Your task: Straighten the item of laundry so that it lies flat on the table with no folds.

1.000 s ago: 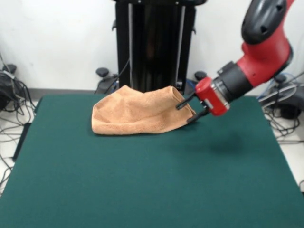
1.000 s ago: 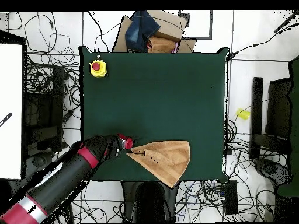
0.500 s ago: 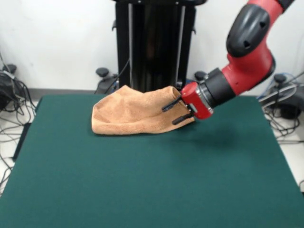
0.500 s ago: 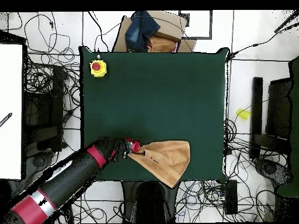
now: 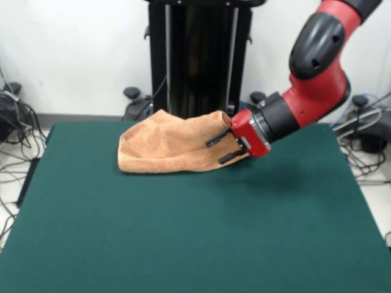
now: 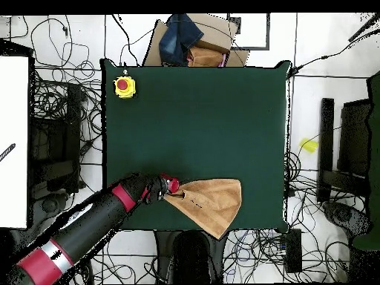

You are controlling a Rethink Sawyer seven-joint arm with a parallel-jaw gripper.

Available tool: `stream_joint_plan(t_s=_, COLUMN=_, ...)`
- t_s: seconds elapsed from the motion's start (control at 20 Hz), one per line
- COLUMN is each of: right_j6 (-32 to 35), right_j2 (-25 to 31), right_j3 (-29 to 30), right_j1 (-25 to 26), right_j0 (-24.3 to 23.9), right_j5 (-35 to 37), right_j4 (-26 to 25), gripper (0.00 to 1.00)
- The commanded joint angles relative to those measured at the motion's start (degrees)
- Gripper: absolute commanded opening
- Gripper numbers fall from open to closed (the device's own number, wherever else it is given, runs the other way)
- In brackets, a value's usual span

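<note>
Front and overhead views. You saw the towel point(image 5: 177, 146) lying folded and bunched on the table point(image 5: 183, 232), near the edge nearest the robot's base and partly overhanging it in the overhead view point(image 6: 211, 204). Your gripper point(image 5: 219, 149) reached in from the towel's pointed end, its two dark fingers point(image 5: 214, 140) spread apart over the cloth, one above the other, clamping nothing. A yellow box with a red button point(image 6: 124, 86) sat at a far corner.
</note>
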Motion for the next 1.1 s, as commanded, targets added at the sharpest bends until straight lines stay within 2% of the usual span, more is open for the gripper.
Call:
stream_joint_plan(t_s=0.05, right_j6=17.71, right_j2=1.92, right_j3=-7.13, right_j1=0.89, right_j0=0.96, right_j5=1.32, right_j4=5.27, gripper=1.00)
stream_joint_plan(t_s=0.5, right_j6=16.58, right_j2=2.56, right_j3=-5.05, right_j1=-3.03, right_j0=3.30, right_j5=9.15, right_j4=4.65, gripper=1.00)
stream_joint_plan(t_s=1.1, right_j6=18.28, right_j2=2.10, right_j3=-7.82, right_j1=0.89, right_j0=2.74, right_j5=7.91, right_j4=5.46, gripper=1.00)
